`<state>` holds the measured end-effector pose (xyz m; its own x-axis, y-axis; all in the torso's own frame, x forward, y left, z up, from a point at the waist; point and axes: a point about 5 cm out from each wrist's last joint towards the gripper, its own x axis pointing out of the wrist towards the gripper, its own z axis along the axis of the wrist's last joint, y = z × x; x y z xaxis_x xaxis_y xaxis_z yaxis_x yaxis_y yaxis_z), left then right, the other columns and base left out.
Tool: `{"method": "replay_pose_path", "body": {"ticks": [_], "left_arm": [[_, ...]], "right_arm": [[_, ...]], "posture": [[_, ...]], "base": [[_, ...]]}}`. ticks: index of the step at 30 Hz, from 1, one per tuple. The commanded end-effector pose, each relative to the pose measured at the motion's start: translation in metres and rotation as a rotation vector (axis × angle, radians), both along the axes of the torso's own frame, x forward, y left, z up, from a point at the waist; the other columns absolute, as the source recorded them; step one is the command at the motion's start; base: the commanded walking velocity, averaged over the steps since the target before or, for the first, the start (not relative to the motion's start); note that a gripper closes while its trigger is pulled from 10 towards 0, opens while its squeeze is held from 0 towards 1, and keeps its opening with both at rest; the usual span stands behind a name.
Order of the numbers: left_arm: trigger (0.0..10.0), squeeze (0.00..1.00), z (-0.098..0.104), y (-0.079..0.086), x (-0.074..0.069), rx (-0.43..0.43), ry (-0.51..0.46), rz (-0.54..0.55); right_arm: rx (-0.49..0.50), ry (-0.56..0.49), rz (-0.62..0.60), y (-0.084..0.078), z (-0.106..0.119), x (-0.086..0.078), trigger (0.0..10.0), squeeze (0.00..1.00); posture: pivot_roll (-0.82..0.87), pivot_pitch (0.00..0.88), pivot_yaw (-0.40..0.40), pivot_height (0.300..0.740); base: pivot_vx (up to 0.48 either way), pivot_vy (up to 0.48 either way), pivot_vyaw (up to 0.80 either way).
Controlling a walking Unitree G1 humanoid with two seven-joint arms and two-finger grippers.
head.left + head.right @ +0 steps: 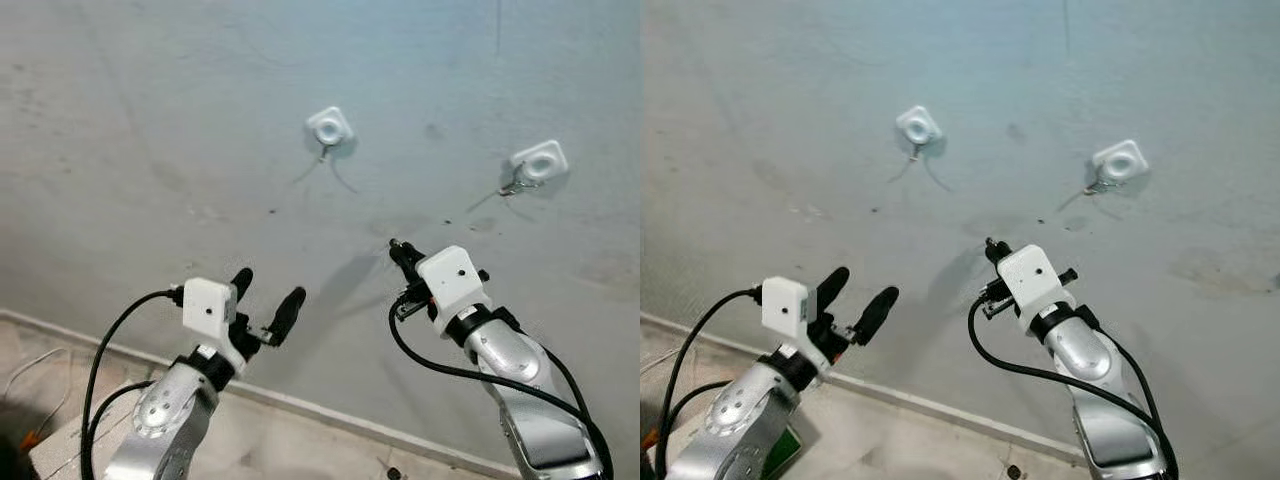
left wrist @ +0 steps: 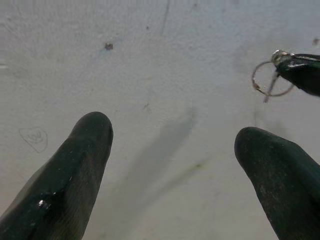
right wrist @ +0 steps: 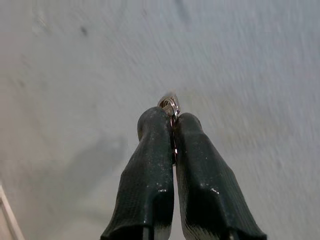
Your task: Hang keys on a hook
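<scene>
Two white hooks on the wall: one upper centre [image 1: 329, 126], one upper right [image 1: 538, 162]. Two grippers: left [image 1: 268, 300] at lower left, right [image 1: 398, 248] at centre right. One key ring [image 2: 270, 79].

This looks like a bare indoor corner of a home, perhaps an entry or utility space, though nothing settles which room. A plain grey plastered wall [image 1: 180, 120] takes up most of the frame, scuffed and marked with dark specks and faint stains. Two small white stick-on hooks, one [image 1: 329, 127] at upper centre and one [image 1: 538, 163] at upper right, are fixed to it. Along the bottom of the frame a pale skirting strip [image 1: 330, 418] meets a light tiled floor [image 1: 260, 445], with a thin white cable [image 1: 30, 370] lying at lower left.
</scene>
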<state>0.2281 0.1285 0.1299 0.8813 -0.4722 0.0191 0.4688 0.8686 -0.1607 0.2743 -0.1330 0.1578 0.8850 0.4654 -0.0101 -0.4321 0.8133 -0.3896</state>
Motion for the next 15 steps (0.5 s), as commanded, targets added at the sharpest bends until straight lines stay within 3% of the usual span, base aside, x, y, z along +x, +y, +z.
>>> {"method": "replay_pose_path", "body": {"ticks": [1, 8, 15], "left_arm": [[10.0, 0.0, 0.009, -0.003, -0.003, 0.0, -0.036, -0.019], [10.0, 0.0, 0.021, 0.003, -0.014, 0.023, -0.076, 0.008], [10.0, 0.0, 0.012, 0.012, -0.025, 0.077, -0.03, 0.042]], "right_arm": [[-0.004, -0.05, 0.038, 0.002, 0.012, -0.001, 10.0, 0.0], [-0.013, -0.122, 0.124, 0.012, 0.026, -0.002, 10.0, 0.0], [0.015, -0.173, 0.189, 0.025, 0.042, 0.005, 10.0, 0.0]], "posture": [[-0.03, 0.09, 0.024, 0.74], [-0.01, 0.103, 0.023, 0.74], [0.01, 0.106, 0.021, 0.74]], "base": [[0.0, 0.0, 0.0], [0.0, 0.0, 0.0], [0.0, 0.0, 0.0]]}}
